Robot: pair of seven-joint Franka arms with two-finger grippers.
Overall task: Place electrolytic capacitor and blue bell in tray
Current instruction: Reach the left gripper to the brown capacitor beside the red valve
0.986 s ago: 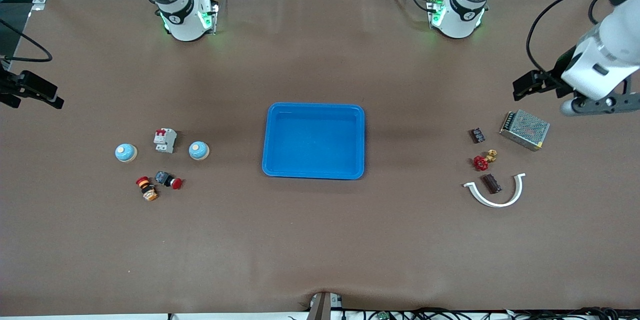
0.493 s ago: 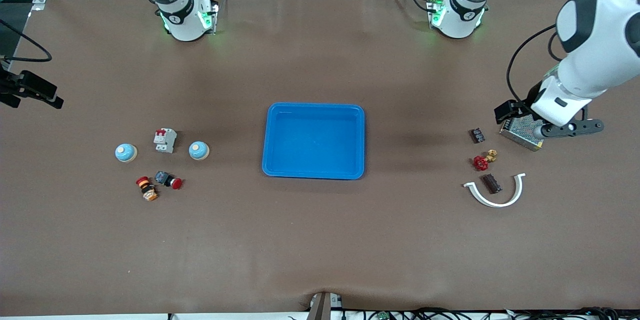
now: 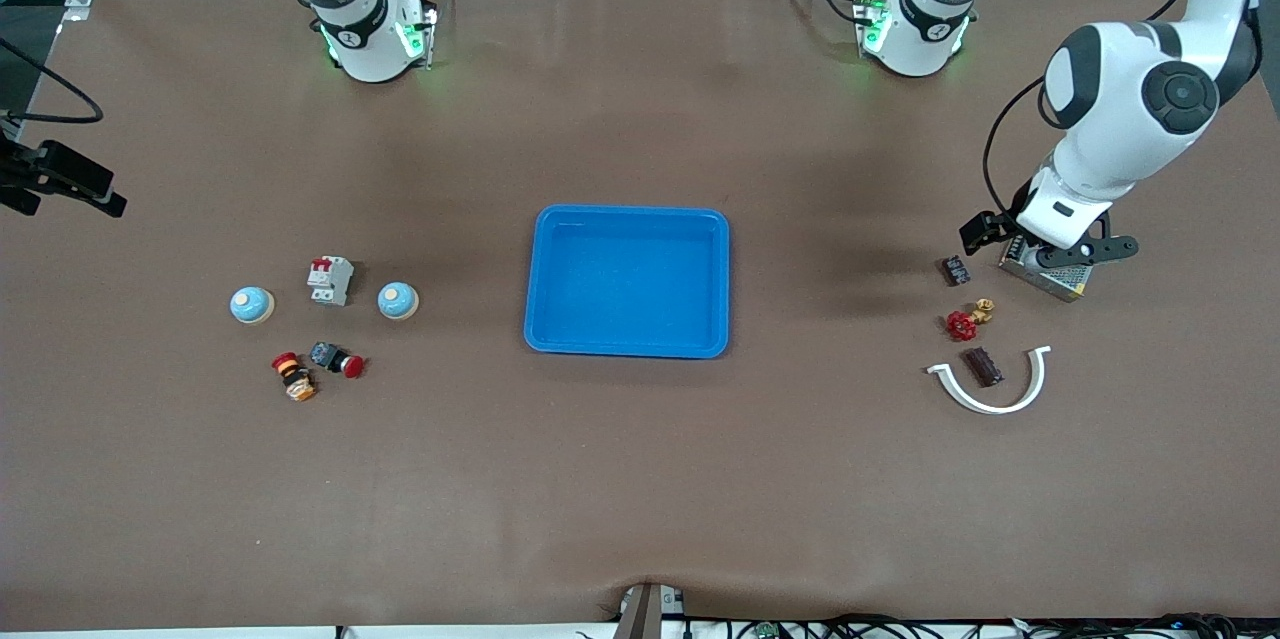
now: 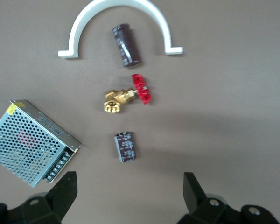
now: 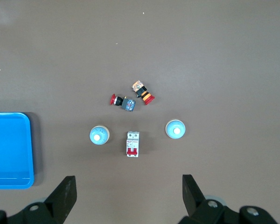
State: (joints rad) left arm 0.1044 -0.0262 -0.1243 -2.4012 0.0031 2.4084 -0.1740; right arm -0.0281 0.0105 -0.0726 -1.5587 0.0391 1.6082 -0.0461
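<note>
The empty blue tray (image 3: 627, 281) lies mid-table. Two blue bells (image 3: 398, 300) (image 3: 251, 305) sit toward the right arm's end, also in the right wrist view (image 5: 99, 136) (image 5: 175, 129). A short dark capacitor (image 3: 956, 270) (image 4: 126, 146) and a longer one (image 3: 982, 366) (image 4: 126, 45) lie toward the left arm's end. My left gripper (image 3: 1075, 252) (image 4: 129, 189) is open and empty, up above the short capacitor and the power supply. My right gripper (image 5: 128, 186) is open and empty, waiting high above the bells.
A metal power supply (image 3: 1050, 271) (image 4: 30, 142), a brass valve with a red handle (image 3: 967, 321) (image 4: 127, 96) and a white half-ring (image 3: 990, 397) (image 4: 67, 53) around the longer capacitor. A circuit breaker (image 3: 330, 280) (image 5: 134, 144) stands between the bells, with two push buttons (image 3: 337, 359) (image 3: 294, 377).
My left arm has swung in from the table's end and come down over the power supply and the short capacitor. The right arm and all objects have not moved.
</note>
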